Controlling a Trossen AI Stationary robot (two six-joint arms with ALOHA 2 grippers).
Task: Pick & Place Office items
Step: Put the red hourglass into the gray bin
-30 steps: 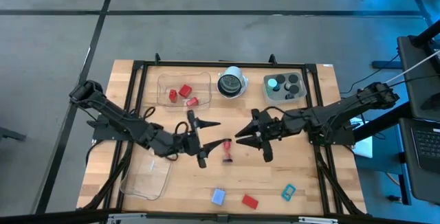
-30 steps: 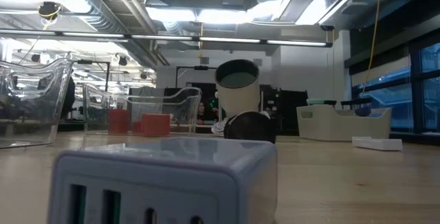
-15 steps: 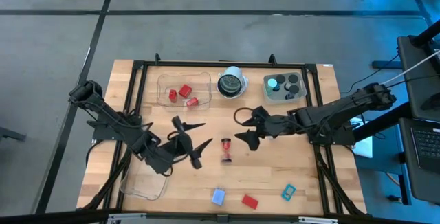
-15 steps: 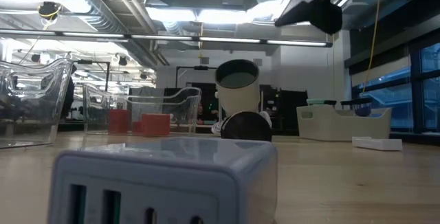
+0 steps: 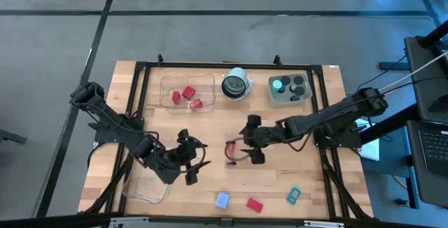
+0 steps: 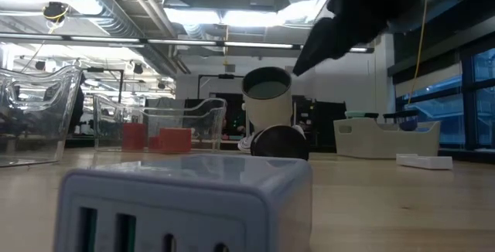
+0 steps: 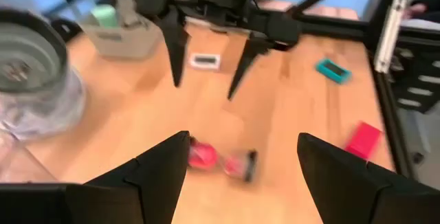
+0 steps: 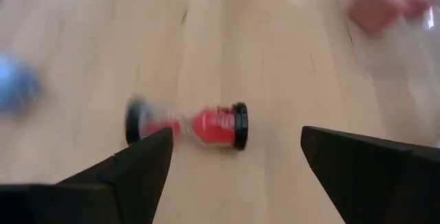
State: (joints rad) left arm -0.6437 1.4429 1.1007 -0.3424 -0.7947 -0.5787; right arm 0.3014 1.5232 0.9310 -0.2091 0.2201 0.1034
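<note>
A small red hourglass-shaped piece with black ends (image 5: 230,152) lies on its side on the wooden table near the middle. It also shows in the right wrist view (image 8: 185,124) and the left wrist view (image 7: 220,161). My right gripper (image 5: 245,144) is open just to the right of it, fingers pointing at it, not touching. My left gripper (image 5: 201,155) is open and empty to the left of the piece, a short way off. A pale-blue block (image 5: 222,200), a red block (image 5: 254,204) and a teal rectangle (image 5: 293,196) lie near the front edge.
At the back stand a clear tray (image 5: 168,88) with red blocks, a round white-rimmed object (image 5: 236,85) and a grey tray (image 5: 308,91) holding black cylinders and a teal cap. Another clear tray (image 5: 149,182) sits front left. A black frame borders the table.
My left gripper has drawn back from the hourglass piece toward the table's left and near edge, staying open. My right gripper has gone toward the table's left, closer to the piece, and come down into the low view. The piece has stayed where it was.
</note>
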